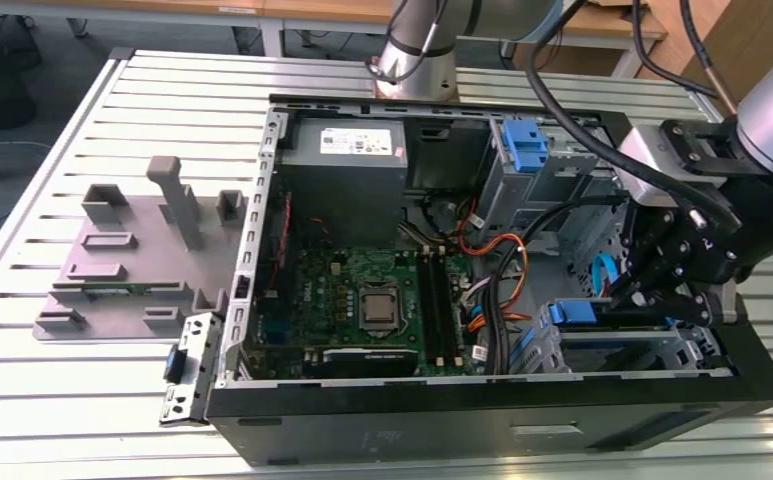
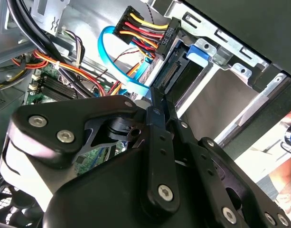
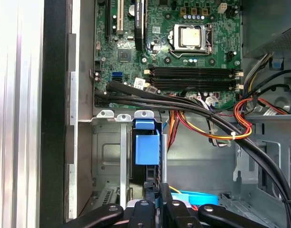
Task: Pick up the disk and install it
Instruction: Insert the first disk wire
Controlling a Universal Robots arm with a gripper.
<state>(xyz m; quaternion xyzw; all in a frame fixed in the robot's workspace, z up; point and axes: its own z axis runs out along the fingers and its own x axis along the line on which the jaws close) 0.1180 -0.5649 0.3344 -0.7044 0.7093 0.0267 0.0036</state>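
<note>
Gripper (image 3: 157, 188): black linkage closest to the lens in both wrist views; fingers (image 2: 156, 102) drawn together, nothing seen between them
Gripper position: over the drive cage (image 1: 706, 350) at the exterior view's right, tips just short of the disk's blue tab
Disk (image 3: 146, 145): stands on edge in a cage slot inside the computer case (image 1: 493, 420), blue rail end proud of the cage lip; connector edge (image 2: 177, 71) faces the cables
Step, as I judge it: seating the disk home, not carrying it
Doing it well: press square on the blue tab, along the slot's line; a skewed push could jam the rails
Hazard: blue data cable (image 2: 112, 52) and the yellow-red power plug (image 2: 141, 28) hang just beside the disk; keep the linkage off them
Check: tab flush with the cage lip
</note>
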